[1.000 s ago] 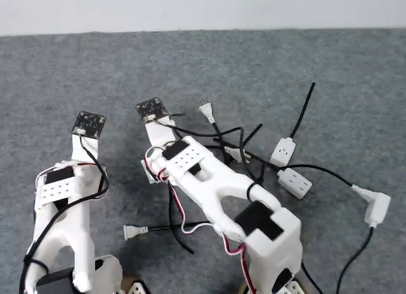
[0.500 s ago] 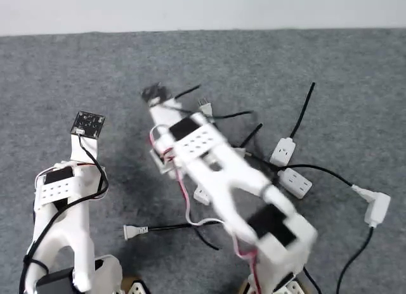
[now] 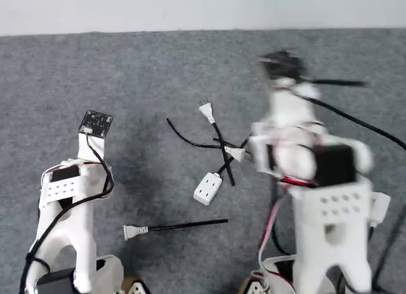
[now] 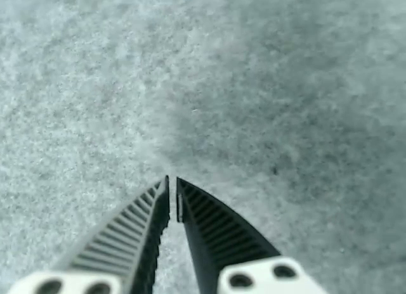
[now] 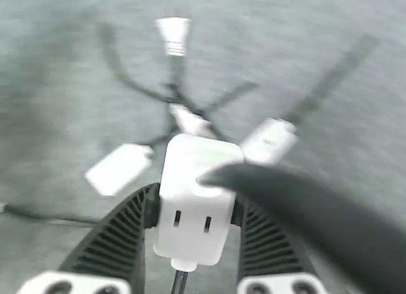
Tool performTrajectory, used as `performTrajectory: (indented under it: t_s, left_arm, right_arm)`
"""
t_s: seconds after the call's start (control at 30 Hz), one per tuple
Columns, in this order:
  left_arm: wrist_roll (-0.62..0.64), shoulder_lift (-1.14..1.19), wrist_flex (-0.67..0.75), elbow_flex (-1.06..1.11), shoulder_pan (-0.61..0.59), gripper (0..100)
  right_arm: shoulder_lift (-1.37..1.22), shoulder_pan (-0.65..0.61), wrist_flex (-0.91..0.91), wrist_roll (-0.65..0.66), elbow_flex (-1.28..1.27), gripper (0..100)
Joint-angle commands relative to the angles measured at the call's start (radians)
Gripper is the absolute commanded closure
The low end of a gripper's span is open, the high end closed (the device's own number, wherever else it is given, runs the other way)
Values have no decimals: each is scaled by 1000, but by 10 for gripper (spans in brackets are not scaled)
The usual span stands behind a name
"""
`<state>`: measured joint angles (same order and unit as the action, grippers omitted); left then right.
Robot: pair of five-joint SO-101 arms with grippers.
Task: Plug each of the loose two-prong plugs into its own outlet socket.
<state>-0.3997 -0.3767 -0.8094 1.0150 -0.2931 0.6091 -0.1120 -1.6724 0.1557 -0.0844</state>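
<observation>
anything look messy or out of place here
Yes. The thin black cords cross in a tangle mid-table on the grey carpet, with a small white two-prong plug lying at the crossing. The right end effector grips a white outlet socket block, not a plug.

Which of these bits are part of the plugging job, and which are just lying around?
Job: held socket in the right gripper; loose socket; far plug; near plug.
Lying about: grey mat underneath.
</observation>
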Motion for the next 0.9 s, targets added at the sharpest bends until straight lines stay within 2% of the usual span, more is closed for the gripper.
performTrajectory:
  t_s: [0.0,0.17,0.27,0.43,0.53,0.6,0.73,0.87]
  left_arm:
    - [49,-28,23,-12,100,987]
    - [147,-34,23,-1,276,987]
    - [262,-31,5,-10,423,977]
    - [443,-26,-12,-42,657,819]
    - [480,-26,-8,-50,756,746]
    - [500,-26,-8,-65,790,742]
    - [503,-25,-8,-88,804,740]
    - [480,-25,6,-87,804,739]
  right_arm:
    - [82,283,42,117,-133,991]
    - [76,659,317,275,-411,990]
    - [30,837,487,334,-516,990]
    - [-137,1058,659,399,-526,990]
    - [-285,1122,733,408,-463,990]
    - [-394,1144,766,407,-399,987]
    - [-608,1148,757,405,-226,983]
    - [-799,1141,690,404,-49,920]
